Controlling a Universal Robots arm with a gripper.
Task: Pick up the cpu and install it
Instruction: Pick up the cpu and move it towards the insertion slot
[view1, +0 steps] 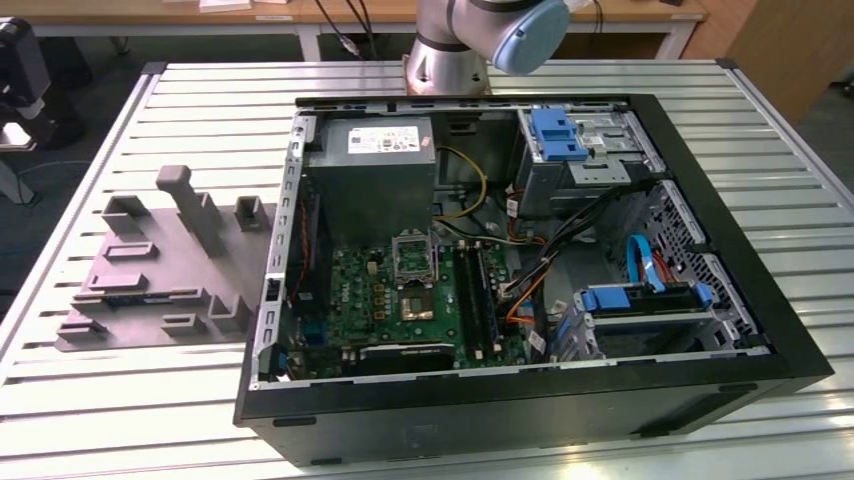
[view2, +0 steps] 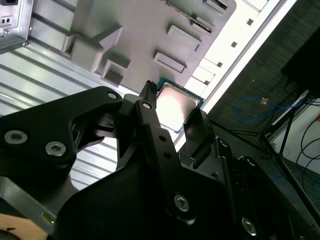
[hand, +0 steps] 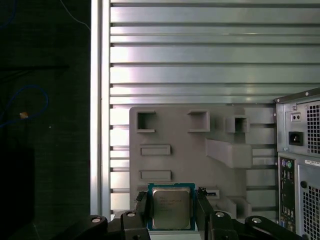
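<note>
The cpu (hand: 171, 207) (view2: 175, 106) is a small square chip with a silvery top and a thin green rim. My gripper (hand: 172, 199) (view2: 173, 104) is shut on it, one black finger against each of two opposite edges. In both wrist views chip and gripper hang well above the slatted table, over the edge of a grey moulded fixture (hand: 175, 130) (view2: 145, 30). In the exterior view the open computer case (view1: 534, 400) lies on its side. Its motherboard socket (view1: 414, 258) sits below the power supply (view1: 374, 170). The arm's base (view1: 461, 45) stands behind the case.
The grey fixture (view1: 147, 270) with upright pegs and pockets lies at the exterior view's left of the case. Cables, blue drive brackets (view1: 641, 298) and memory slots crowd the case interior. The table edge (hand: 100, 100) drops to a dark floor with a blue cable.
</note>
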